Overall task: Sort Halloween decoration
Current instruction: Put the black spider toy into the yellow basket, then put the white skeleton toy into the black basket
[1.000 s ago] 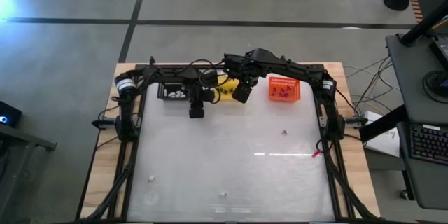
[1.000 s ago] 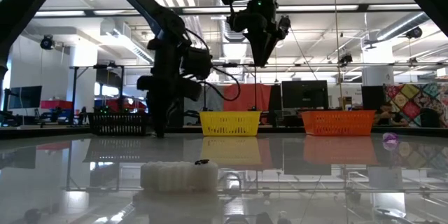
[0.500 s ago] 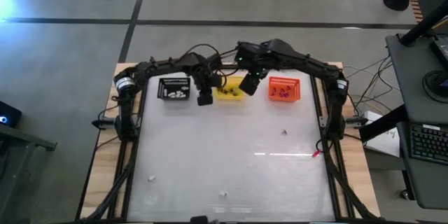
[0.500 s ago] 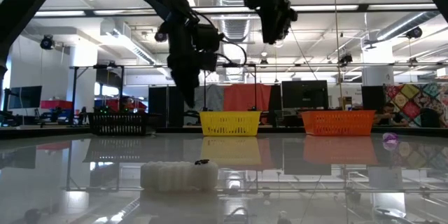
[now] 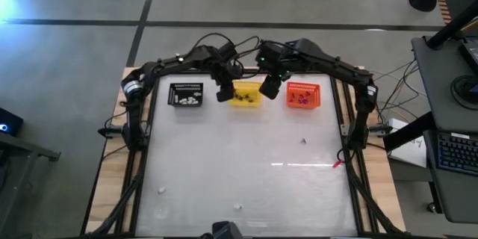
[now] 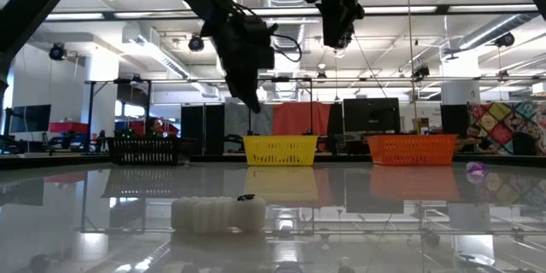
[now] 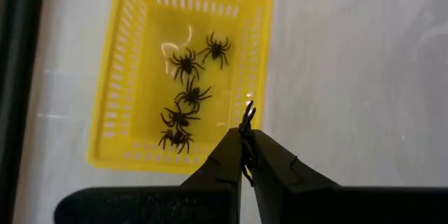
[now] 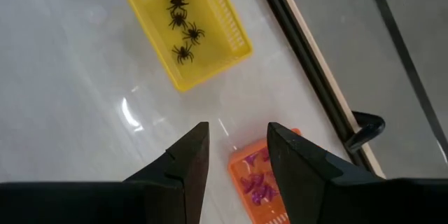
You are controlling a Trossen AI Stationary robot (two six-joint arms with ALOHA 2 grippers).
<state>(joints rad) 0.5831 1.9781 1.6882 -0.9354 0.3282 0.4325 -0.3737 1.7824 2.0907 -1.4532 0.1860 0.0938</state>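
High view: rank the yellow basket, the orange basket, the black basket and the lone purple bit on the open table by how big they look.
1. Yellow basket, orange basket and black basket: all look about alike, and the left gripper partly covers the yellow one, so no ranking among them.
2. Purple bit: far the smallest.

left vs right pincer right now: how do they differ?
Left pincer is shut, pinching a black spider; right pincer stands open and empty. Left hangs at the yellow basket's edge; right hangs between that basket and the orange basket. Both are raised off the table, at its far side.
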